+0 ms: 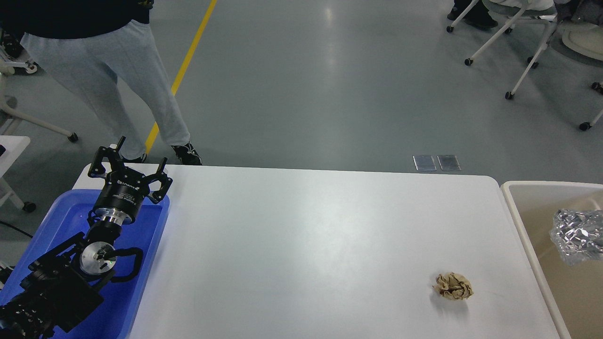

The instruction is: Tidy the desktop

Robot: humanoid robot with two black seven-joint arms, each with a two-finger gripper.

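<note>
Brown crumpled paper ball (pixel 453 286) lies alone on the white tabletop (pixel 301 245), near its right edge and toward the near right corner, with bare surface all round it. Beige bin (pixel 518 221) stands just past that right edge and a crumpled foil wad (pixel 577 236) hangs over it, held by the right hand. Left hand (pixel 129 165) hovers over the far end of the blue tray (pixel 146 263) at the left edge, fingers spread wide, holding nothing. Right hand is not in view.

Judgement: the paper ball is the next item to clear. It sits well apart from the left hand, so the right arm is better placed. A top-down pinch across the ball's middle, then a short carry over the bin wall, should suffice; light paper may slide if nudged.
</note>
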